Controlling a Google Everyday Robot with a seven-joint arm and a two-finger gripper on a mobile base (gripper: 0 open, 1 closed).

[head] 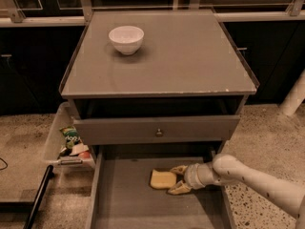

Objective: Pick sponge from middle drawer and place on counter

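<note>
The sponge [163, 179] is a flat pale-yellow rectangle lying on the floor of the pulled-out middle drawer [126, 199], near its back. My gripper [178, 179] reaches in from the right, low over the drawer floor. Its two cream fingers [180, 169] stand open on either side of the sponge's right end, close to it. The sponge still rests flat on the drawer floor. The grey counter [190, 56] is the cabinet top above.
A white bowl [126, 38] stands at the back left of the counter. A drawer front with a small knob [158, 132] sits pulled out slightly above the open drawer. A pale bin with packets [71, 142] stands on the speckled floor at the left.
</note>
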